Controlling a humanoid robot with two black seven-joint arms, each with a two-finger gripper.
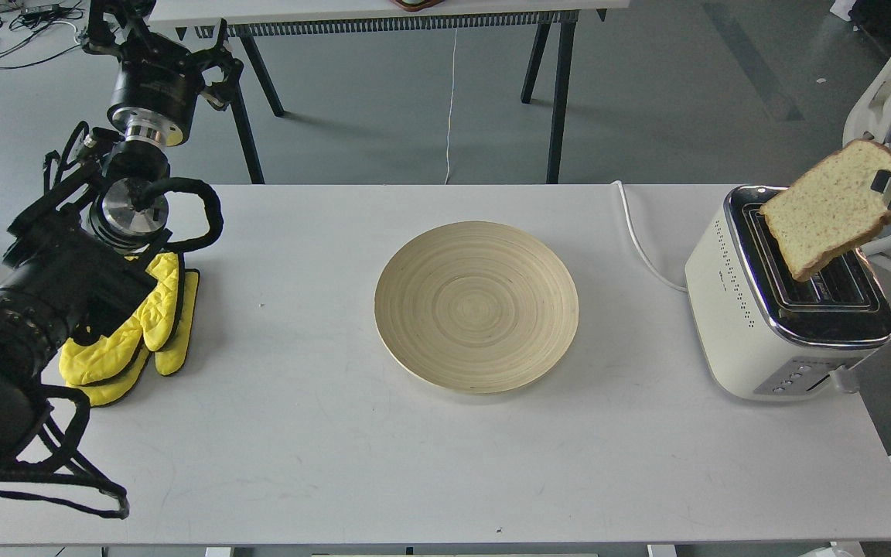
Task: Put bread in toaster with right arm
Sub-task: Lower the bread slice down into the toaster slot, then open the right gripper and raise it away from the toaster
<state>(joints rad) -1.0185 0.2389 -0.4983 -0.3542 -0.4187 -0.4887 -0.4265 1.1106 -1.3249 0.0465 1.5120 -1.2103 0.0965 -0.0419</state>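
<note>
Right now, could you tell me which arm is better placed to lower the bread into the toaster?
The right. Its gripper already pinches the bread, tilted above the toaster slots. The left gripper sits far across the table, beyond the yellow mitts.

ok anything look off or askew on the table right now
Mostly no. The bread is tilted, held by its top crust in the right pincer over the toaster, not lined up with a slot. The plate is bare, and the yellow mitts lie partly under the left arm.
</note>
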